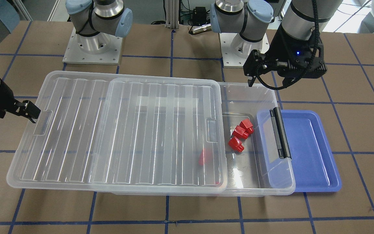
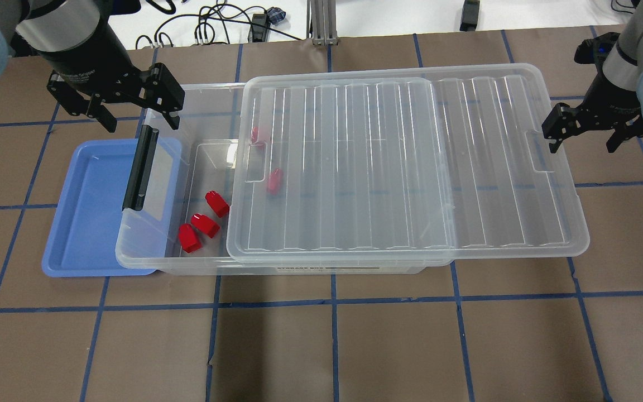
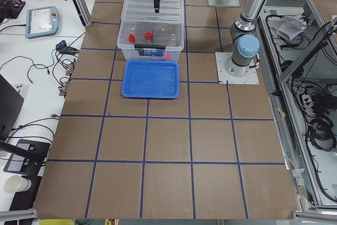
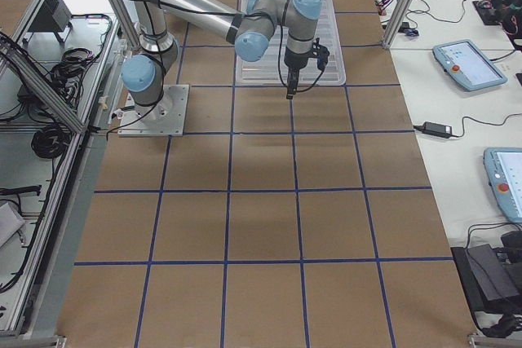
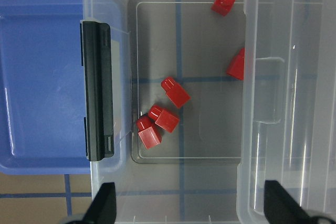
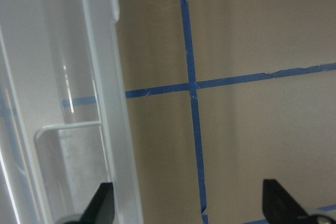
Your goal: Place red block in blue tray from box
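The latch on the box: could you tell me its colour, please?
The latch is black; the left wrist view shows it best.

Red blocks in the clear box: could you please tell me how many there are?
5 red blocks: three cluster in the box's open end beside the latch; two lie farther in at the lid's edge. More may hide under the lid.

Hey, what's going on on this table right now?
The lid sits partway off the box, exposing three red blocks at the end by the blue tray, which holds nothing. The left gripper hovers open above that exposed end; the right gripper, open, sits at the lid's far end. No block is gripped.
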`<act>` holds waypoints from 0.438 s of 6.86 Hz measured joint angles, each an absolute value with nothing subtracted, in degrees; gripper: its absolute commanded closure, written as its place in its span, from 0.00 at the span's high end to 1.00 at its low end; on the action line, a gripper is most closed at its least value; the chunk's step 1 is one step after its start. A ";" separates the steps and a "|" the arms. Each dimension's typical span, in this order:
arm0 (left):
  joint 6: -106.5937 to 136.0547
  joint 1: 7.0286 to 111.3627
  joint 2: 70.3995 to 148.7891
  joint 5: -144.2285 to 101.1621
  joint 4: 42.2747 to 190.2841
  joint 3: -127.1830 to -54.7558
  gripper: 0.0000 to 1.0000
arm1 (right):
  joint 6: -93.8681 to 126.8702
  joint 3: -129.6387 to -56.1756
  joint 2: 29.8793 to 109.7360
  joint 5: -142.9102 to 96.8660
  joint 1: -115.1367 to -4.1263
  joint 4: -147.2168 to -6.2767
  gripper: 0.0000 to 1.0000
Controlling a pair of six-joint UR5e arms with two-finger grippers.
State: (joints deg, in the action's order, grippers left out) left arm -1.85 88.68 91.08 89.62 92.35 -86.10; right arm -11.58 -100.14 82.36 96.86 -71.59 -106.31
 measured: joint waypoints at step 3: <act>-1.87 88.68 91.18 89.65 92.31 -86.06 1.00 | -12.70 -100.11 82.38 96.85 -70.26 -106.24 1.00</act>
